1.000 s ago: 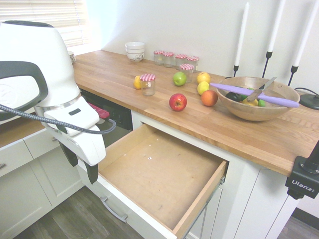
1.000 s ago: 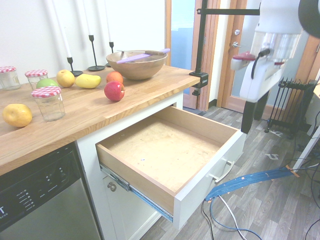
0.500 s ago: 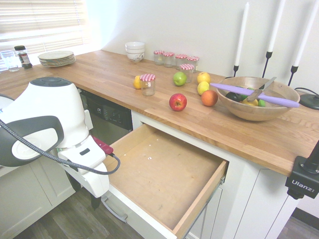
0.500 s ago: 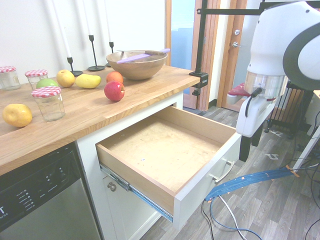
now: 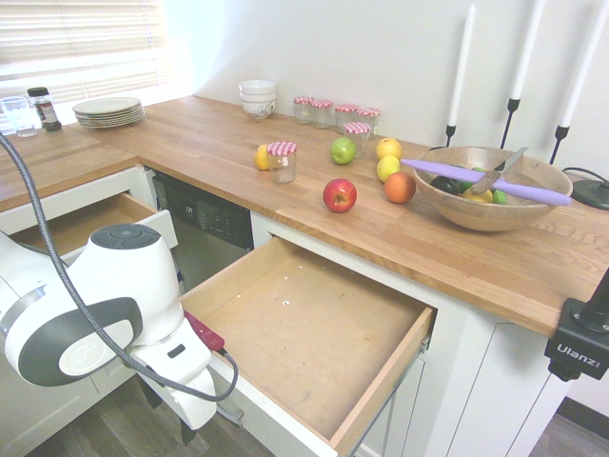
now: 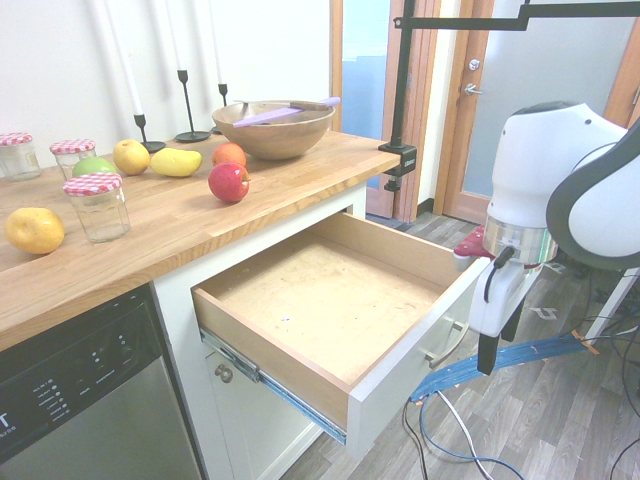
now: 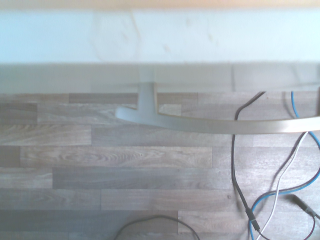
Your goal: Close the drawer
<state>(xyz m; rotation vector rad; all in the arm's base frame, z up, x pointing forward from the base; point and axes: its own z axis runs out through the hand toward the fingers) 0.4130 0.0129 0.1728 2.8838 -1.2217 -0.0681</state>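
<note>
The drawer (image 6: 340, 300) is seen fully pulled out; the empty, wide-open gripper (image 6: 497, 352) is positioned beside its front panel.

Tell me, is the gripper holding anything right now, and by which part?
Nothing is held. The gripper hangs open in front of the pulled-out drawer, beside its handle, not gripping it.

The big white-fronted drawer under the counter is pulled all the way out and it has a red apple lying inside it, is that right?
Not quite. The drawer is pulled out, but the second exterior view shows nothing inside it, only its speckled bottom. The red apple sits on the wooden countertop above it.
</note>
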